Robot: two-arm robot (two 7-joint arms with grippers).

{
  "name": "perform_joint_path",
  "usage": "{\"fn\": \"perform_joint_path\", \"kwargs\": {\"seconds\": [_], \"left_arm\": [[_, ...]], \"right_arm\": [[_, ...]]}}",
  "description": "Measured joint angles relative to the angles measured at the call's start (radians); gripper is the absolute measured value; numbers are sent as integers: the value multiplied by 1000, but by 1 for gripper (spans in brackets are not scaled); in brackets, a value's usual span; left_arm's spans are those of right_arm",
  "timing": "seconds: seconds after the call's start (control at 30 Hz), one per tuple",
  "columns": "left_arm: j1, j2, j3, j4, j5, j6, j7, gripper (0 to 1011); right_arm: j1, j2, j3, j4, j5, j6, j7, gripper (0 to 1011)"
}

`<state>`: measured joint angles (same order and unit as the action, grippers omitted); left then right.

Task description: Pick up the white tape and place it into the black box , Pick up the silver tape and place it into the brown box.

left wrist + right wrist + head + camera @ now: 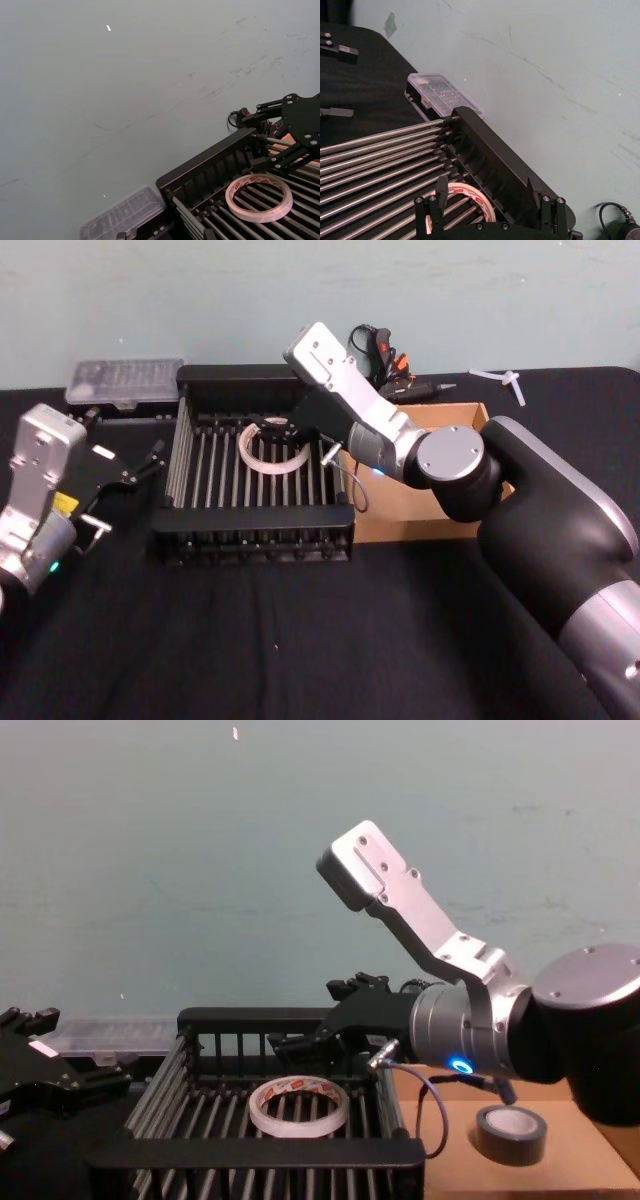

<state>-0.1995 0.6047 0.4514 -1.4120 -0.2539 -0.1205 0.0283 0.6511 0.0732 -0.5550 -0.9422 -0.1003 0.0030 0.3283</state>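
The white tape (272, 453) lies flat on the bars inside the black box (190, 455), toward its back; it also appears in the chest view (298, 1108) and the left wrist view (258, 197). My right gripper (276, 429) hovers open just over the ring's far edge, holding nothing; its two fingers (441, 188) stand wide apart above the tape (470, 192). The silver tape (510, 1133) sits upright-flat on the floor of the brown box (570, 1165), right of the crate. My left gripper (125, 490) is held open above the table left of the crate.
A clear plastic case (125, 382) lies behind the crate's left corner. Cables and tools (395, 370) are piled behind the brown box (420, 510), and a small white part (500, 378) lies at the back right. The black table front is free.
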Motion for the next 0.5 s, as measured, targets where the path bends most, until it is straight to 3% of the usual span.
{"fn": "perform_joint_path", "kwargs": {"seconds": [0.27, 0.5], "left_arm": [[0, 0, 0, 0, 0, 0, 0, 1001], [0, 0, 0, 0, 0, 0, 0, 1001]], "right_arm": [[-39, 20, 28, -62, 9, 17, 15, 1002], [-117, 72, 77, -193, 28, 53, 4, 1002]]}}
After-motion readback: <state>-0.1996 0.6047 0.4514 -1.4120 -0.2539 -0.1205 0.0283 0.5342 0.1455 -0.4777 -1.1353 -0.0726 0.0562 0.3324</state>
